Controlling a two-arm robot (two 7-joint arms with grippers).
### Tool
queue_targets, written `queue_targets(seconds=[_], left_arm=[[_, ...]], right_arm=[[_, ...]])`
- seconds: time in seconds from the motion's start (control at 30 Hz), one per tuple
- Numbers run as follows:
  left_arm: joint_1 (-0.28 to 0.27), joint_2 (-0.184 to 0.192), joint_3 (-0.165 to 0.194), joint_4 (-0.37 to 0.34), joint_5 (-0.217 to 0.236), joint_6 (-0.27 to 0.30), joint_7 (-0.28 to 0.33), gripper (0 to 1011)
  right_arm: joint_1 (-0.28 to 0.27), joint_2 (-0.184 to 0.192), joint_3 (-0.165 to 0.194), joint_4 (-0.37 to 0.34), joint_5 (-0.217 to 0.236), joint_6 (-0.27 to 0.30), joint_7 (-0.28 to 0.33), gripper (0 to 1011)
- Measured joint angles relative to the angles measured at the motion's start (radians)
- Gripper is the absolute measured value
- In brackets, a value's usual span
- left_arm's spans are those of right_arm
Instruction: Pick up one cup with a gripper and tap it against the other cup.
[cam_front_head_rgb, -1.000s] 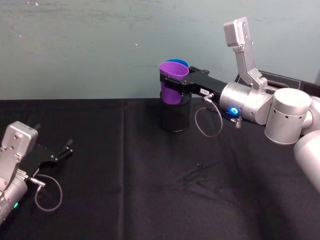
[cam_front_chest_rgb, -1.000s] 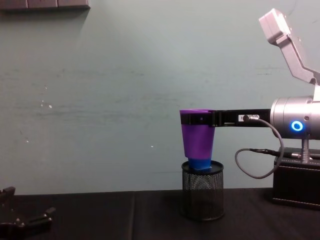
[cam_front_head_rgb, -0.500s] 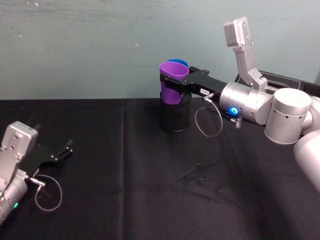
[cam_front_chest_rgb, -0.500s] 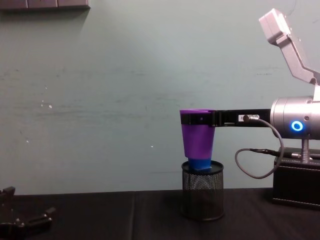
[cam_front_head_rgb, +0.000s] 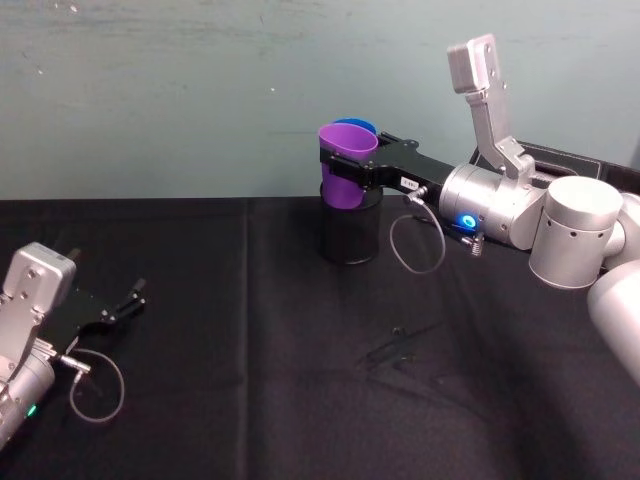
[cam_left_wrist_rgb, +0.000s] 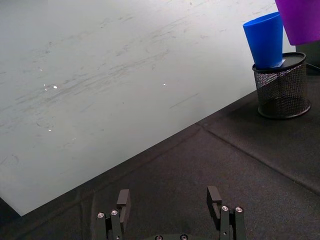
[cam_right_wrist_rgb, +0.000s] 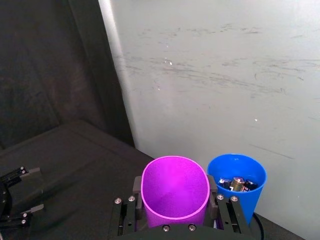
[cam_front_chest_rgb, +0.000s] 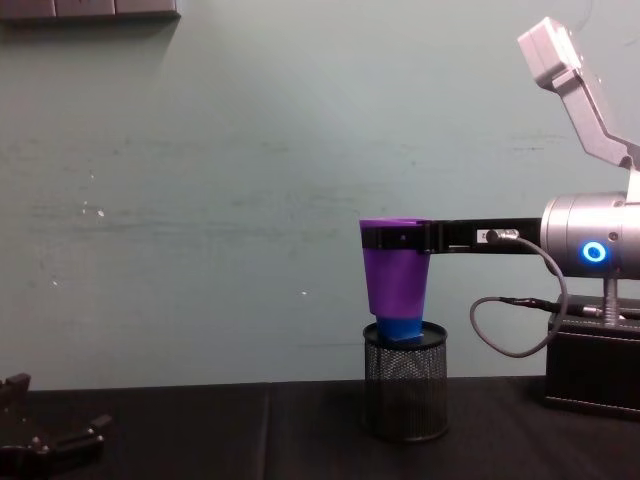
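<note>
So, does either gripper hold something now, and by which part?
The right gripper holds the purple cup just below its rim; the left gripper is open and empty.

Purple cup: tapered plastic tumbler, upright, mouth up, held clear of the worktop. The right hand is clamped on it just under the rim. Blue cup: smooth tapered tumbler, slightly narrower, mouth up, base sitting on an upturned black mesh holder at the back of the worktop. Purple cup is just beside the blue one; can't tell if they touch.
</note>
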Motion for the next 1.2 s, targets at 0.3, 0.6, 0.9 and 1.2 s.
queue_targets(seconds=[0.3, 0.6, 0.9, 1.2], left_arm=[[0.000, 0.000, 0.000, 0.000, 0.000, 0.000, 0.000, 1000], [0.000, 0.000, 0.000, 0.000, 0.000, 0.000, 0.000, 1000], [0.000, 0.000, 0.000, 0.000, 0.000, 0.000, 0.000, 1000], [0.000, 0.000, 0.000, 0.000, 0.000, 0.000, 0.000, 1000]], right_arm=[[0.000, 0.004, 0.007, 0.004, -0.008, -0.014, 0.001, 715], [0.012, -0.004, 0.009, 0.021, -0.019, -0.023, 0.003, 715], [0.032, -0.023, 0.009, 0.054, -0.034, -0.032, 0.003, 715], [0.048, -0.040, 0.016, 0.092, -0.047, -0.037, 0.001, 715]])
